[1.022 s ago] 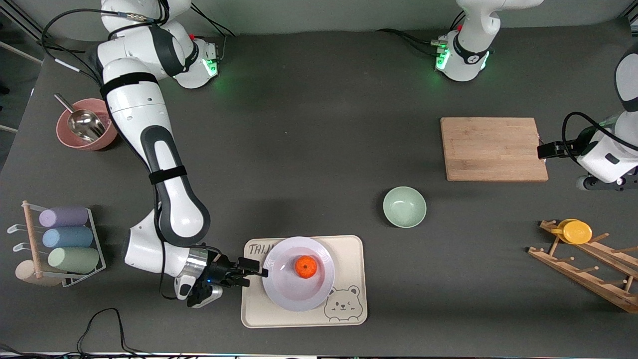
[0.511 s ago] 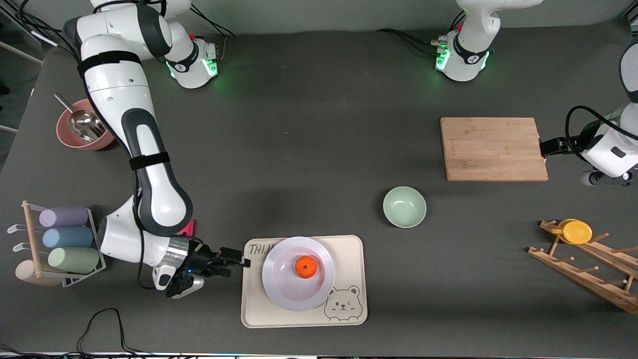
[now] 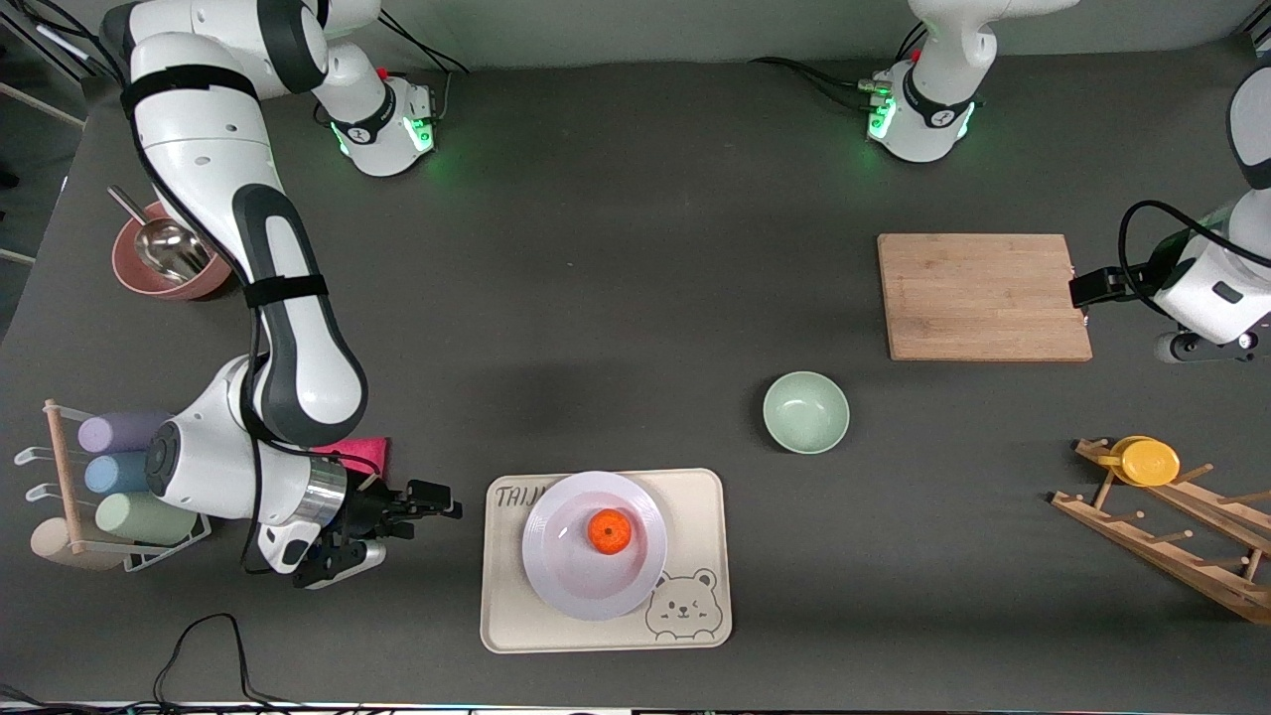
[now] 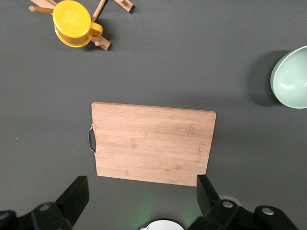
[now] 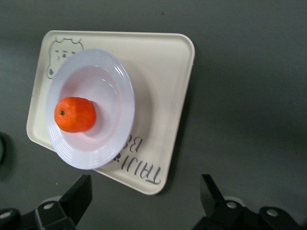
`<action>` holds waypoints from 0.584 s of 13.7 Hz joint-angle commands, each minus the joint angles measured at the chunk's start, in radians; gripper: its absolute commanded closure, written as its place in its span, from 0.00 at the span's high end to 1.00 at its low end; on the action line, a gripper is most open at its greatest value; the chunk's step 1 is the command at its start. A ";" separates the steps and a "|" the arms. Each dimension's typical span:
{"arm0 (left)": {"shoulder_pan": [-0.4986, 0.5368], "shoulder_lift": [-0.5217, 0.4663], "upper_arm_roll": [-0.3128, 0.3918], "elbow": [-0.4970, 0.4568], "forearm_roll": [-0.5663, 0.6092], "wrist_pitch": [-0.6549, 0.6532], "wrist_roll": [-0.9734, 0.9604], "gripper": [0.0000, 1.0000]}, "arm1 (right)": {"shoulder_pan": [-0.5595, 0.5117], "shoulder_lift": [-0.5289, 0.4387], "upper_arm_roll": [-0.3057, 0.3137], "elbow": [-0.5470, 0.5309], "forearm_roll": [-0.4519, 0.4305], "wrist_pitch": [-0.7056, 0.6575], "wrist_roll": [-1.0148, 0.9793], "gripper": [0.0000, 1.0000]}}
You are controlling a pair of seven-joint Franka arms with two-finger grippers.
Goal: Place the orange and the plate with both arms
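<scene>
**Orange sits in the plate on the bear tray; both grippers empty and spread**

You have a matte dark-grey table (image 3: 616,298) as the biggest surface, flat and unpatterned. On it, toward the left arm's end, lies a rectangular bamboo cutting board (image 3: 983,296) with visible grain strips and a small metal handle at one short edge.

Next in size is the cream tray (image 3: 695,497), a smooth rounded-corner rectangle with a bear outline in one corner and dark lettering at another. It lies nearer to the front camera than the cutting board. The plate (image 3: 566,566) rests on that tray: round, shallow, glossy white, with fine concentric ridges on its wide rim. The orange (image 3: 610,531) sits in the plate's well, small, round, dimpled in skin, with a dark stem dot.

A pale-green bowl (image 3: 805,411), smooth and round, stands on the table between tray and cutting board.

You will find the right gripper (image 3: 437,501) well above the table just beside the tray's short edge toward the right arm's end, apart from it. Its black fingers (image 5: 76,194) stand spread wide and hold nothing.

The left gripper (image 3: 1082,290) hangs at the cutting board's handle edge, its dark fingers (image 4: 76,194) likewise spread wide and empty.
</scene>
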 commanded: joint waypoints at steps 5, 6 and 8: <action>-0.003 -0.014 0.000 -0.022 0.001 0.012 0.000 1.00 | 0.011 -0.169 -0.042 -0.114 -0.290 -0.114 0.223 1.00; -0.003 -0.013 0.000 -0.022 0.001 0.012 0.000 1.00 | 0.007 -0.202 -0.047 -0.154 -0.292 -0.109 0.222 1.00; 0.000 -0.013 0.000 -0.022 0.001 0.012 0.000 1.00 | -0.005 -0.275 -0.048 -0.227 -0.324 -0.109 0.222 1.00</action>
